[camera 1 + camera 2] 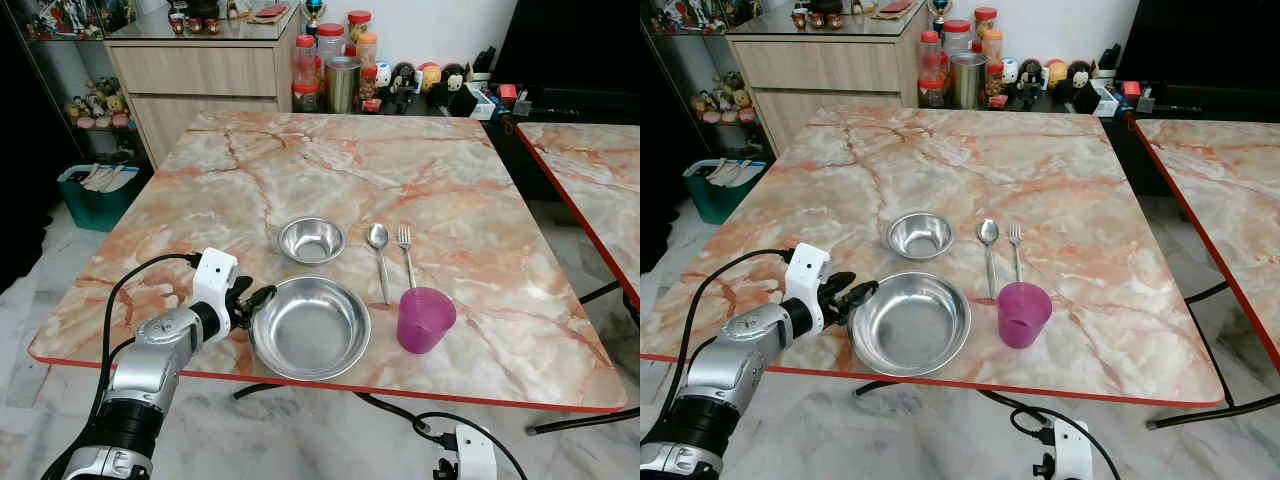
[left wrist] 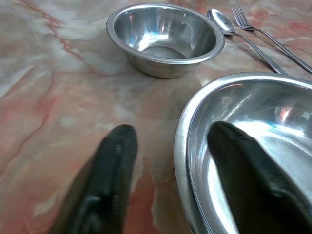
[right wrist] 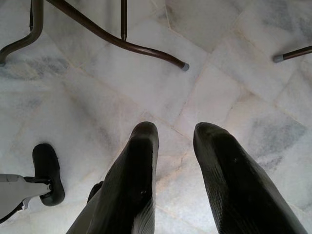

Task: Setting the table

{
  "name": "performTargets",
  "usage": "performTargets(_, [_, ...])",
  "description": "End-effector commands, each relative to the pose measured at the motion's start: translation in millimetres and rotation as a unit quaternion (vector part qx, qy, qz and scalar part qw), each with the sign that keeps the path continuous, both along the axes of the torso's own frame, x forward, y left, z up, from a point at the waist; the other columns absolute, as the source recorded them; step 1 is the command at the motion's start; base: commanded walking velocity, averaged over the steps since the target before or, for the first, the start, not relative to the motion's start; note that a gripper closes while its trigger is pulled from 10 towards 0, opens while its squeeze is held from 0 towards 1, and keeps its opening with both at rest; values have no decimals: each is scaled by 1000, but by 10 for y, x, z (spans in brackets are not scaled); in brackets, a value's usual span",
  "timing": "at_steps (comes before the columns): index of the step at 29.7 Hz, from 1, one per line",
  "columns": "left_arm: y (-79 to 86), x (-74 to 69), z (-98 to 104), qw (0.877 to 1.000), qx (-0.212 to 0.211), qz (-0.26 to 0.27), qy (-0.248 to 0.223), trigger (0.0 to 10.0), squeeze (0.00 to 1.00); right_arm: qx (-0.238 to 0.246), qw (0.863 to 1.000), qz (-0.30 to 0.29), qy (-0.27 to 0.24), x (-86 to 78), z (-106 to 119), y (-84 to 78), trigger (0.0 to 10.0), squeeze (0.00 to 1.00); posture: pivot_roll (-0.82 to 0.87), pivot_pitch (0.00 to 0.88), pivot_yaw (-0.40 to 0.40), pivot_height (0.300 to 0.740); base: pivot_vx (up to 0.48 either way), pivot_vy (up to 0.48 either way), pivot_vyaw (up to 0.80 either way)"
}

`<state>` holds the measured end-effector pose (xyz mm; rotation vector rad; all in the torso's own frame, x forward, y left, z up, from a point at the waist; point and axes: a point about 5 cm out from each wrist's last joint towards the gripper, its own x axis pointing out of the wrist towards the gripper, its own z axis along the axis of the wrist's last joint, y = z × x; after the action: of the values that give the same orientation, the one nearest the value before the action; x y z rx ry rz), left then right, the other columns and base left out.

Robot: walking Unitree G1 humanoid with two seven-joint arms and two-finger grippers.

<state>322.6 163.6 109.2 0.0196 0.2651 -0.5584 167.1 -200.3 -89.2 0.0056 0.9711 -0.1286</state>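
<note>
Left arm reaches forward, bent at elbow. Left hand point(image 2: 170, 161) parted, one finger each side of a rim, seemingly not clamped. Right hand point(image 3: 175, 146) hangs low, pointing down, fingers slightly apart.

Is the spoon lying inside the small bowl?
No. The spoon lies flat on the table beside the fork, to the right of the small bowl and apart from it.

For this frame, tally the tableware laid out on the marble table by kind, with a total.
Steel bowls: 2, the large bowl whose rim sits between the left gripper fingers, and the small bowl behind it
Spoon: 1
Fork: 1
Purple cup: 1
Total: 5
</note>
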Motion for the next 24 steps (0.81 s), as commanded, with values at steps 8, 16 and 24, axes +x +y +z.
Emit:
performTargets(8, [-6, -7, -20, 1000, -2, -11, 12, 10000, 0, 2, 1000, -10, -4, 21, 9, -3, 10000, 0, -1, 0, -6, 740, 0, 0, 0])
performTargets(16, [-49, -63, -116, 999, -8, -29, 37, 10000, 0, 4, 1000, -10, -3, 14, 5, 4, 10000, 0, -1, 0, -5, 740, 0, 0, 0])
performTargets(24, [-62, -81, -178, 998, -5, -31, 51, 10000, 0, 5, 1000, -9, -3, 13, 4, 9, 10000, 0, -1, 0, -6, 740, 0, 0, 0])
